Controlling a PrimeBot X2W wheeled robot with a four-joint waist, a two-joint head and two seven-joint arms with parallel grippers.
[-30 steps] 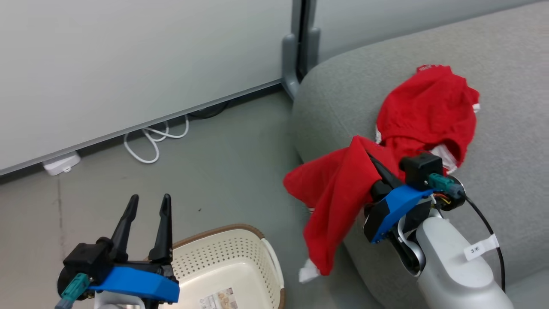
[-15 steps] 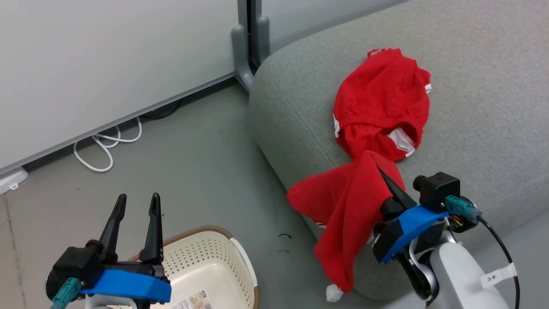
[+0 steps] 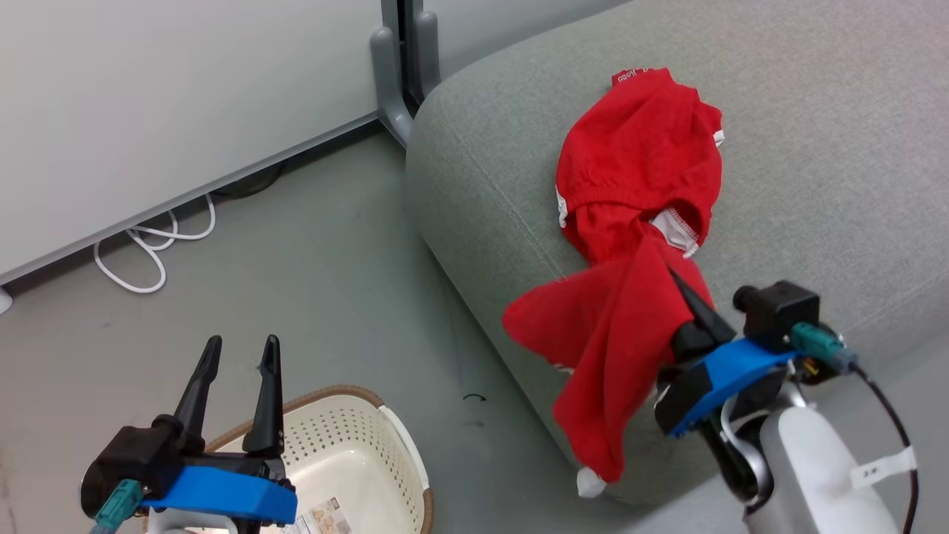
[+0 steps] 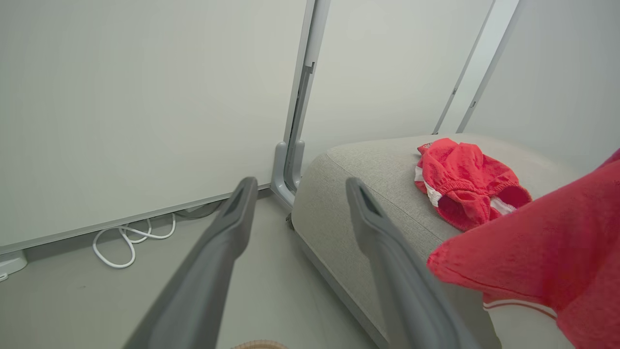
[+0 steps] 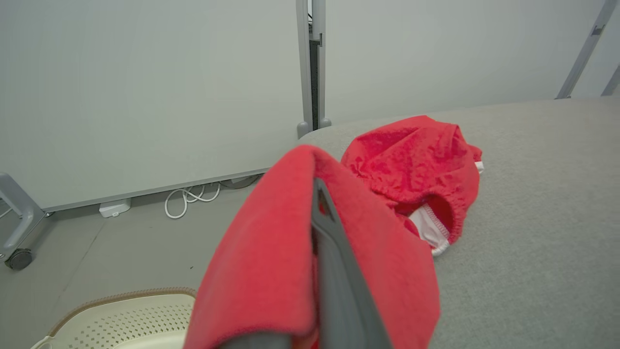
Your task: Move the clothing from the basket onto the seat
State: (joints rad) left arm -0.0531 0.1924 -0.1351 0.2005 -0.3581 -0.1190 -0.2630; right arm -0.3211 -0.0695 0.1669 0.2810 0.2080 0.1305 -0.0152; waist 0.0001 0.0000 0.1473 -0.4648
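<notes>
Right gripper [image 3: 678,285], clamped on the second garment [image 3: 608,356], dangles it off the seat [image 3: 815,148] edge, touching the first garment [image 3: 637,163] lying there; only setting-down remains.

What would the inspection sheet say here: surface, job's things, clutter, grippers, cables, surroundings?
Surface: grey sofa, one red garment lying on it.
Job's things: second garment hangs from the right gripper over the sofa's edge; basket on the floor, no clothing seen in it.
Clutter: nothing seen.
Grippers: left gripper open, empty; right gripper shut on the second garment.
Cables: white cable looped on the floor by the wall; black lead behind the right gripper.
Surroundings: grey floor, pale wall, grey post.
</notes>
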